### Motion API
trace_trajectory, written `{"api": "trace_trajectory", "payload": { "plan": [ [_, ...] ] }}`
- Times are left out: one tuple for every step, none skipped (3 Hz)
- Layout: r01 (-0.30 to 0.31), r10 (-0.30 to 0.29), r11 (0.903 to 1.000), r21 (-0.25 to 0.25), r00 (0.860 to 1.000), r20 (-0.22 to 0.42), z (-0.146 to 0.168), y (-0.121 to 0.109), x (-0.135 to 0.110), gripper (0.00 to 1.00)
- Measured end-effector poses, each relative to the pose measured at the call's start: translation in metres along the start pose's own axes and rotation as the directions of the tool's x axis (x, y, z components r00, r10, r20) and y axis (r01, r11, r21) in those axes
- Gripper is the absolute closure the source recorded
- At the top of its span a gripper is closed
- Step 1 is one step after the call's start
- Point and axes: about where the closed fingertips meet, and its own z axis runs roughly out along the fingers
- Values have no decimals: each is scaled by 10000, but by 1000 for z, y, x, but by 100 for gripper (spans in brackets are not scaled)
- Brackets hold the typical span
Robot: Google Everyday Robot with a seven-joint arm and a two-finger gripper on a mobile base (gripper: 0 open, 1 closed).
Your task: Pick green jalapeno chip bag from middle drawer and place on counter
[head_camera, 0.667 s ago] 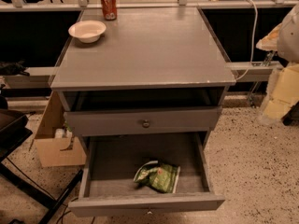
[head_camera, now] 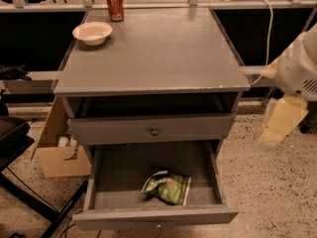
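The green jalapeno chip bag (head_camera: 167, 187) lies crumpled on the floor of the open middle drawer (head_camera: 101, 182), right of centre and near its front panel. The counter (head_camera: 158, 53) is the flat grey cabinet top above it. My gripper (head_camera: 281, 123) hangs off the white arm at the right edge of the view, beside the cabinet, higher than the counter. It is well right of and above the bag and holds nothing.
A white bowl (head_camera: 92, 32) and a red soda can (head_camera: 115, 4) stand at the counter's back left. The top drawer (head_camera: 154, 131) is shut. A cardboard box (head_camera: 59, 150) sits on the floor to the left, next to a dark stand (head_camera: 15, 143).
The arm and gripper have moved down and a little left, towards the cabinet's right side. The bag and drawer have not moved.
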Motion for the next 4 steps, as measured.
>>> {"api": "trace_trajectory", "payload": {
  "plan": [
    [-111, 144, 9989, -447, 9973, 725, 76, 46, 1, 0],
    [-150, 254, 9949, -996, 9943, 1031, 156, 79, 4, 0],
    [-266, 469, 9909, -1316, 9870, 1538, 233, 86, -1, 0],
    [-573, 1000, 9782, -1996, 9724, 2110, 315, 76, -10, 0]
  ]
}}
